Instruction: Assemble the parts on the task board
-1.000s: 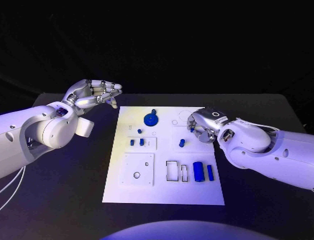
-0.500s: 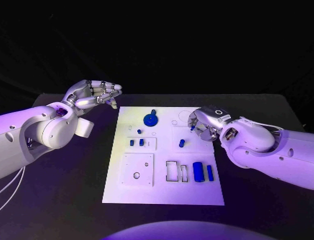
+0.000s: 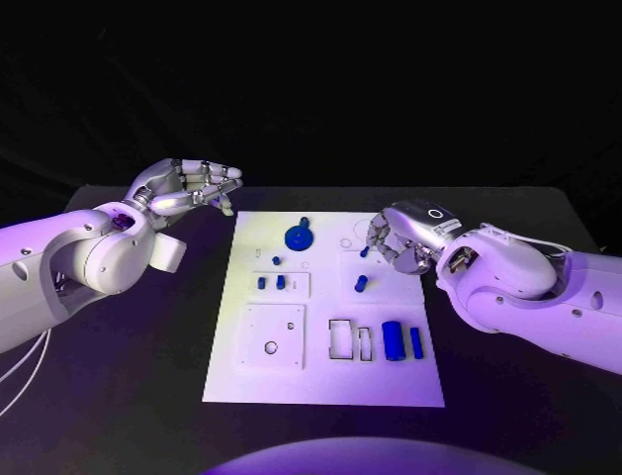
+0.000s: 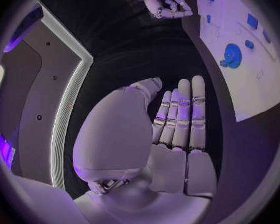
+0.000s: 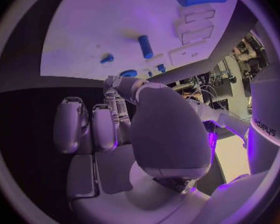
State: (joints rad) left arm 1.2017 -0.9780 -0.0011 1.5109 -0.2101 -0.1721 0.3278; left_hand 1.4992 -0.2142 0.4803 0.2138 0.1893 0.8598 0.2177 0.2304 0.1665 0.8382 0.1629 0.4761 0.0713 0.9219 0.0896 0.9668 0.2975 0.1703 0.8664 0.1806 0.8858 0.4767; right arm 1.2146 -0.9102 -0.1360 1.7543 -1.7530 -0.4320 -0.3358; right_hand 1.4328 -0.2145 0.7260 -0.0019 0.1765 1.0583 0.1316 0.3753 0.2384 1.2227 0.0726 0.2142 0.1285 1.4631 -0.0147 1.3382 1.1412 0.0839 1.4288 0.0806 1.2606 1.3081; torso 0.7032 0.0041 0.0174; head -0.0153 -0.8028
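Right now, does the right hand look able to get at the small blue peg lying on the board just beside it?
Probably yes. The right hand hovers over the task board's far right edge, close to the small blue peg, with nothing between them.

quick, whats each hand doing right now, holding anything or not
Left hand: holds nothing, fingers nearly straight, off the task board.
Right hand: over the board's far right edge; cannot tell whether it holds a part.
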